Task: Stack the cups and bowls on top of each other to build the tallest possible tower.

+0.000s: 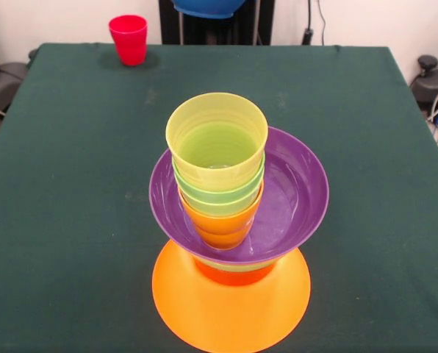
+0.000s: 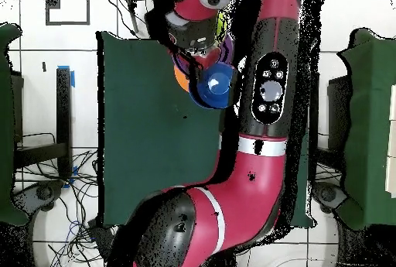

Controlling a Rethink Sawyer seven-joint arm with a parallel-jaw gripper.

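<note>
Orange at its base, the tower (image 1: 234, 243) stands at the table's (image 1: 72, 184) front middle: wide orange bowl (image 1: 230, 309) upside down, a red-orange bowl (image 1: 234, 273) on it, then the purple bowl (image 1: 292, 191) upright with nested cups (image 1: 217, 147) inside, pale yellow on top. A red cup (image 1: 128, 39) waits apart at the far left corner. The gripper (image 2: 203, 56) carries the blue bowl (image 2: 213, 84), closed on its rim. Judged step: bringing that bowl over. Next calls for centring it above the cups and lowering gently.
</note>
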